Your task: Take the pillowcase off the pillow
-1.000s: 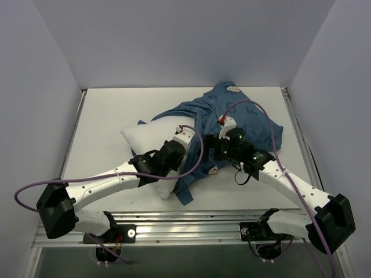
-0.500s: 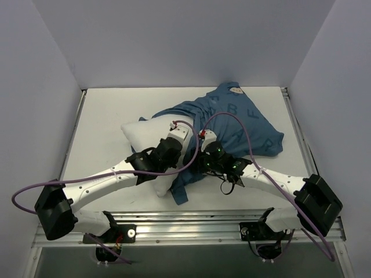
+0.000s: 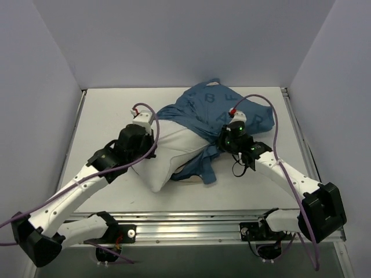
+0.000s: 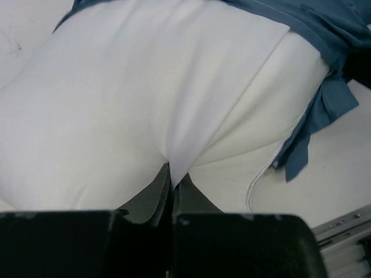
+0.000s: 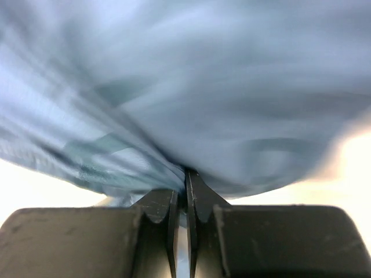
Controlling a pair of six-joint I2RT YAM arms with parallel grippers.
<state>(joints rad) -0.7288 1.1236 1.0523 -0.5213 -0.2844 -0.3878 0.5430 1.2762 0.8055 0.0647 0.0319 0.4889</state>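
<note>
Sitting on the white table (image 3: 104,113) between pale walls (image 3: 174,40): pillow (image 3: 174,149) pinched by left gripper (image 4: 172,177), right gripper (image 5: 185,174) clamping pillowcase (image 3: 211,107).

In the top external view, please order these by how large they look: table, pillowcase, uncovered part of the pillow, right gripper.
1. table
2. pillowcase
3. uncovered part of the pillow, somewhat smaller
4. right gripper, clearly smallest

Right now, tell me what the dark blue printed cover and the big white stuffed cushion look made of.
Dark blue printed pillowcase: thin woven cloth, matte, likely cotton or a blend; it drapes in loose wrinkles. White rectangular pillow: smooth matte fabric shell over soft filling; it puffs and creases.
</note>
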